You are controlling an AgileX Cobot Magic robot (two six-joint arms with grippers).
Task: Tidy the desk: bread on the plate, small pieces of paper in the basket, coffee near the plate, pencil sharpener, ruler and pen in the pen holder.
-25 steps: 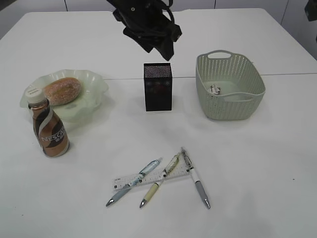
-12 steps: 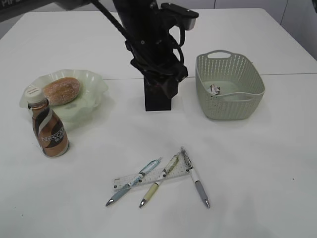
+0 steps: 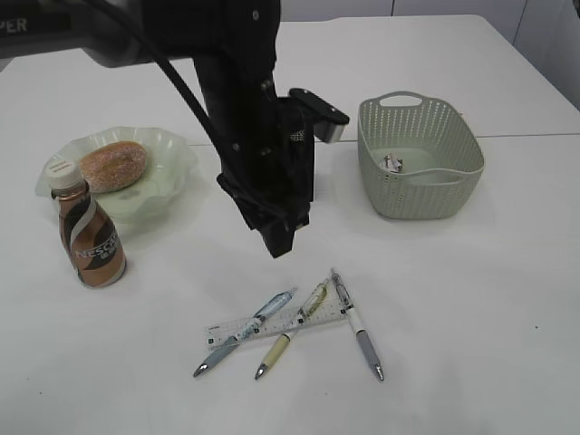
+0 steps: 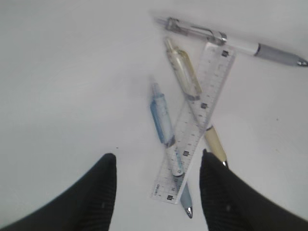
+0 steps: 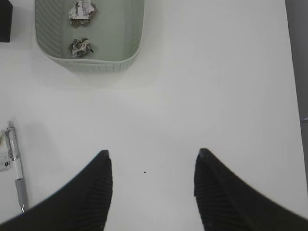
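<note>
My left gripper [image 3: 276,243] hangs open above the desk [image 3: 471,299], just behind a heap of three pens and the clear ruler [image 3: 272,324]. From the left wrist, the ruler [image 4: 197,125] lies across a blue pen [image 4: 162,118] and a yellow pen [image 4: 184,72], with a white pen [image 4: 231,41] farther off. The open fingers of the left gripper [image 4: 158,161] frame the ruler's near end. My right gripper [image 5: 151,156] is open over bare desk. The bread [image 3: 113,166] sits on the plate [image 3: 174,149], the coffee [image 3: 89,236] beside it. The pencil sharpener is out of view.
The left arm hides most of the black pen holder [image 3: 306,177]. The basket [image 3: 453,177] stands at the right with crumpled paper pieces [image 5: 82,9] inside. A white pen [image 5: 14,159] lies left of the right gripper.
The left arm has come down and forward from above the pen holder to just behind the pens. The right gripper and the objects have not moved.
</note>
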